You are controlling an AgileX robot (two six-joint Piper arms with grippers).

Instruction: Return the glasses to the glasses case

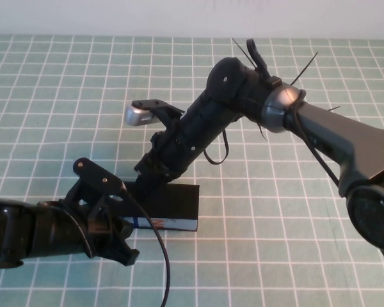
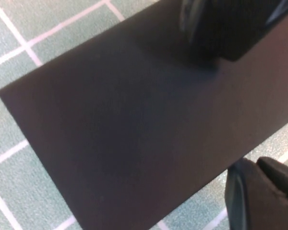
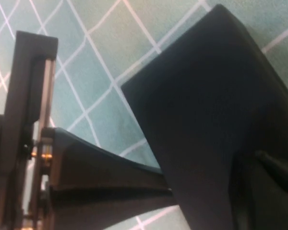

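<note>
Black glasses case long axis left-right | left gripper, right gripper over it | jaws: cannot tell

The glasses case is set on the table, near the front and a little left of the middle. The left gripper is placed at its left end. The right gripper is held over its back edge.
</note>
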